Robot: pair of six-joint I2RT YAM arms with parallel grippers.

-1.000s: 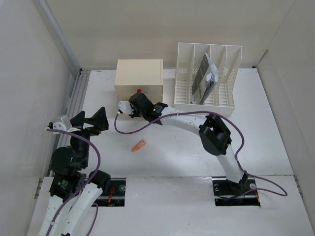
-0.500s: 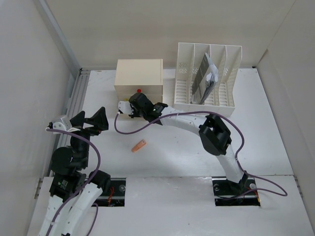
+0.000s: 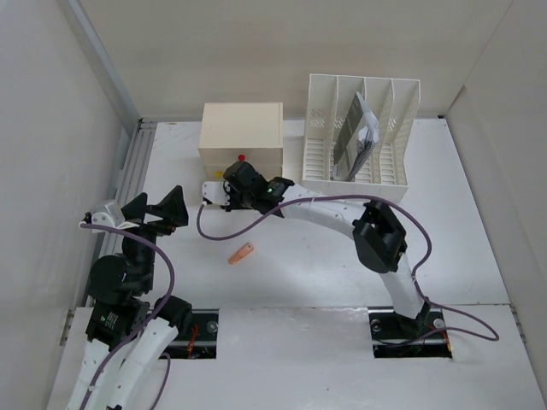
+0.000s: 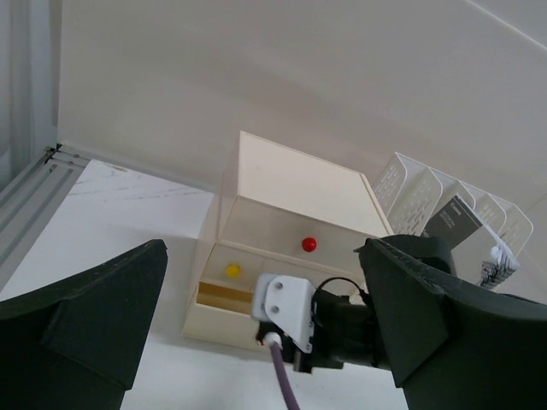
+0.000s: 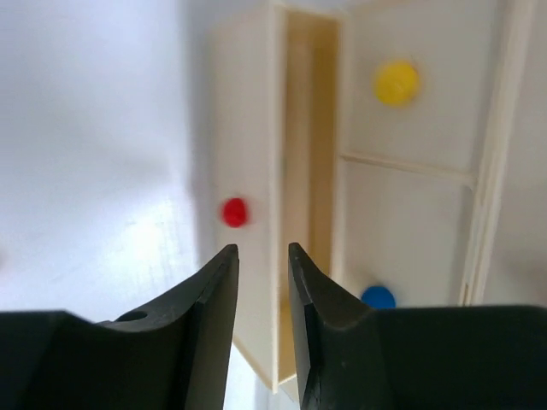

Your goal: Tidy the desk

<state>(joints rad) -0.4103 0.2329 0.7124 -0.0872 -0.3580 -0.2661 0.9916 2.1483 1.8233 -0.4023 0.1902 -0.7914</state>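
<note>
The desk (image 3: 299,265) is a white tabletop. A cream drawer box (image 3: 242,128) stands at the back, and its bottom drawer (image 4: 224,296) is pulled partly out. My right gripper (image 3: 229,190) is at that drawer. In the right wrist view its fingers (image 5: 261,249) stand a narrow gap apart astride the drawer's front wall (image 5: 248,154), just below its red knob (image 5: 235,212). A small orange piece (image 3: 242,253) lies loose on the desk. My left gripper (image 3: 158,205) hovers at the left, wide open and empty, facing the box (image 4: 291,196).
A white slotted file rack (image 3: 359,141) holding dark booklets stands right of the box. A ribbed metal rail (image 3: 137,171) runs along the left edge. White panels wall the desk. A purple cable (image 3: 231,229) loops from the right wrist above the orange piece.
My right gripper has shifted slightly left and toward the near edge at the drawer front, and its elbow has moved. The left arm and the orange piece have not moved.
</note>
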